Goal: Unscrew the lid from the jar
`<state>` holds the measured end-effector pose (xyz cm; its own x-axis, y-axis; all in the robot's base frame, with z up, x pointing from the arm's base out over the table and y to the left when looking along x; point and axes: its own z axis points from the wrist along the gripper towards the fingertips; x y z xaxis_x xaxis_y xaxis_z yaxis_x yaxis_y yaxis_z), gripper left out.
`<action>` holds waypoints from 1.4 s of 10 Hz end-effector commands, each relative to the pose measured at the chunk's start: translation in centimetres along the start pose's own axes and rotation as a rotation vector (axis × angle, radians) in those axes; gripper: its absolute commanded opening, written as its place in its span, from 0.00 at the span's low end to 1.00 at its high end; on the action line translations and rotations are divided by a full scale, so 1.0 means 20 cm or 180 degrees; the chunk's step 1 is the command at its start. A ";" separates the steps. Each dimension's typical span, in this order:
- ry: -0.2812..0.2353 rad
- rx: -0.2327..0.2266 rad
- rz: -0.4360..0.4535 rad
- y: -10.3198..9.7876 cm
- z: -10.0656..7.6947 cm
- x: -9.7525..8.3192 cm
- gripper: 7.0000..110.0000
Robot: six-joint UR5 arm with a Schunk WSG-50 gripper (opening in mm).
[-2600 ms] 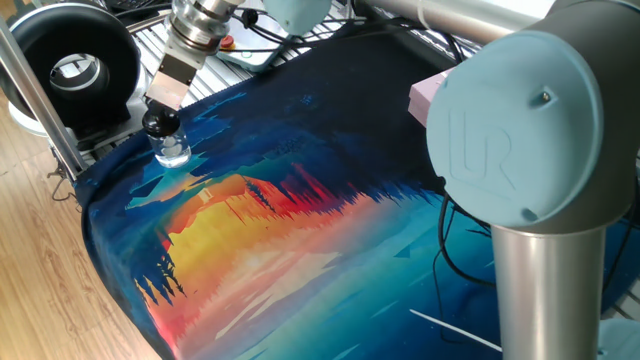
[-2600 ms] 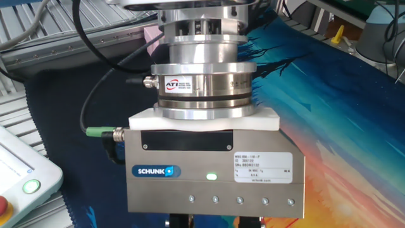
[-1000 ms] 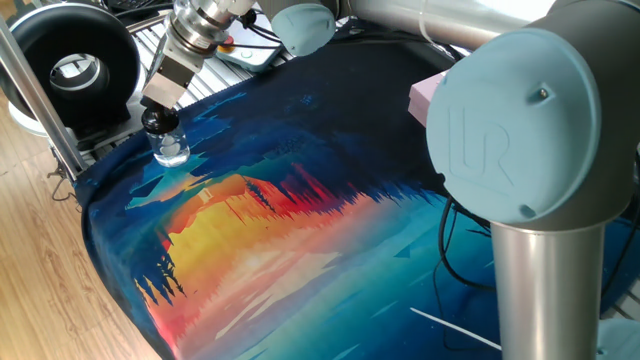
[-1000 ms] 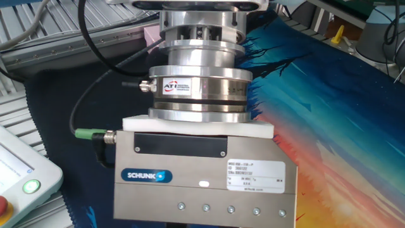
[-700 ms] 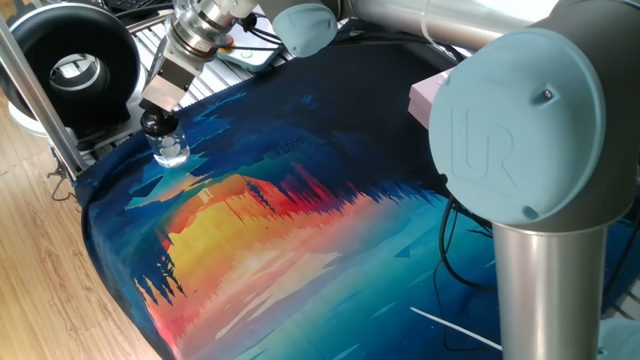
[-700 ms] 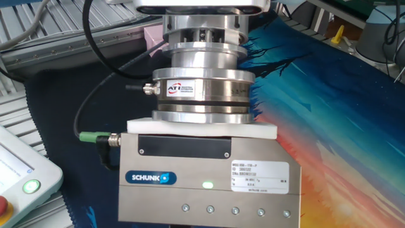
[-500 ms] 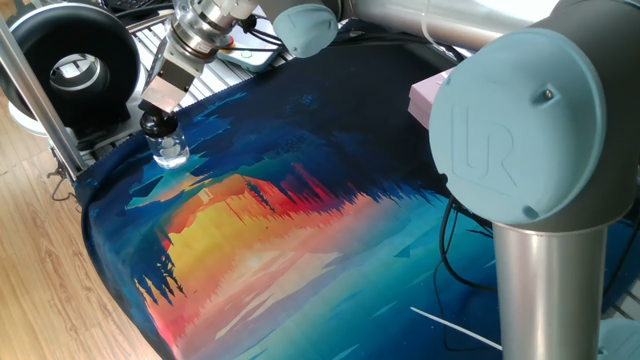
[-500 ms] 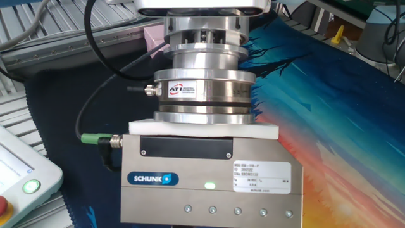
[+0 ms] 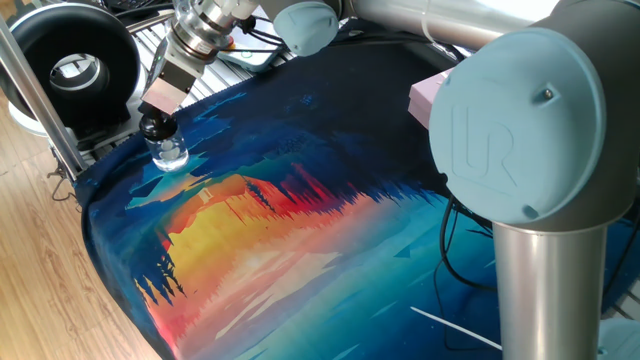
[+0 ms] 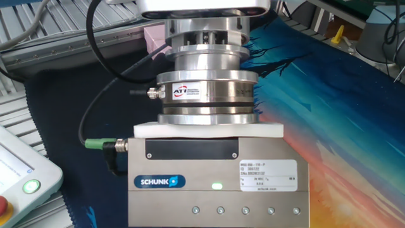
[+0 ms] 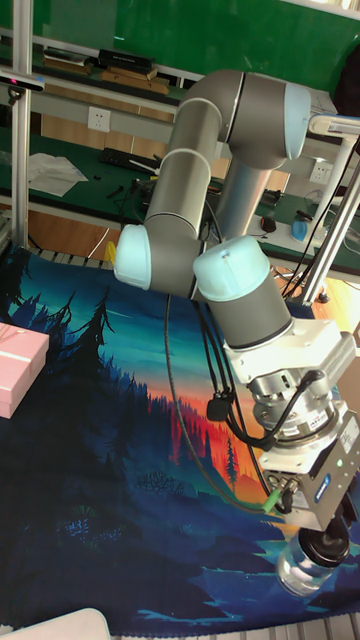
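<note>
In the other fixed view we are looking almost straight into the gripper's (image 10: 218,183) metal housing, which is filling the lower part of the picture with a green lamp lit on its face; its fingers are falling below the edge there, so that view is telling us nothing of the grasp.

Looking a little further out in the tall fixed view, we are seeing the gripper (image 11: 325,541) reaching down onto the lid (image 11: 327,551), with the jar (image 11: 305,573) standing upright beneath it on the painted mat (image 11: 110,470), close to the mat's near edge. The fingers are closing on the black cap from either side, as far as we can make out, and the cap is sitting flush on the neck with no gap that we can see.

From one fixed view we are finding the same: the gripper (image 9: 153,120) is pinching the lid (image 9: 153,127) while the jar (image 9: 169,153) is resting on the mat's blue corner, near the black ring-shaped device (image 9: 72,68) and well apart from the pink box (image 9: 428,97).

We are judging the work as partly under way: the grasp is made, but the lid is not yet off, so the turning and the lifting away are remaining. How many turns are left we cannot tell.
</note>
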<state>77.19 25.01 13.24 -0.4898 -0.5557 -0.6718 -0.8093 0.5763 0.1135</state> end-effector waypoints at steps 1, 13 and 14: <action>0.0039 -0.0017 -0.0058 -0.01 -0.01 0.01 0.15; 0.0387 -0.0205 -0.0414 0.01 0.02 0.05 0.15; 0.0419 -0.0206 -0.0435 0.00 0.02 0.06 0.15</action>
<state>76.76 24.78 12.12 -0.4170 -0.6868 -0.5953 -0.8805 0.4676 0.0772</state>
